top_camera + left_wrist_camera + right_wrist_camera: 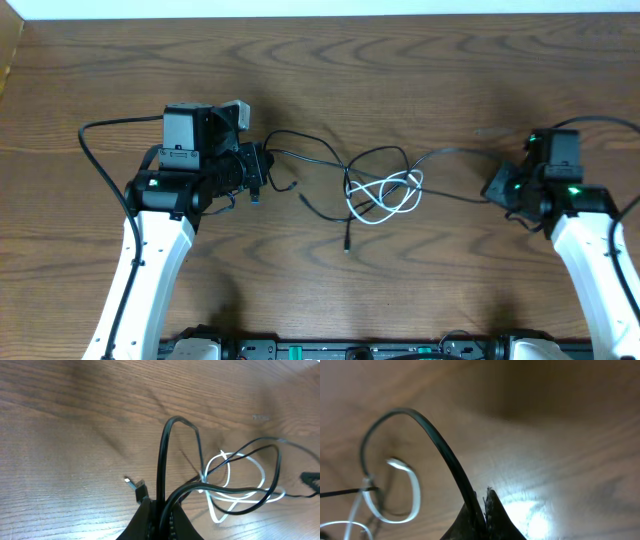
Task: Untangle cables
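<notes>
Wood-grain table (300,70), tangled cables (380,190) at centre

Brown wooden table (330,80) (grain visible); pale strip (330,8) along far edge.

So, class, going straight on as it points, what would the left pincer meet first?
Likely the black cable that the left pincer grips, looping just ahead; the white cable lies beyond.
</notes>
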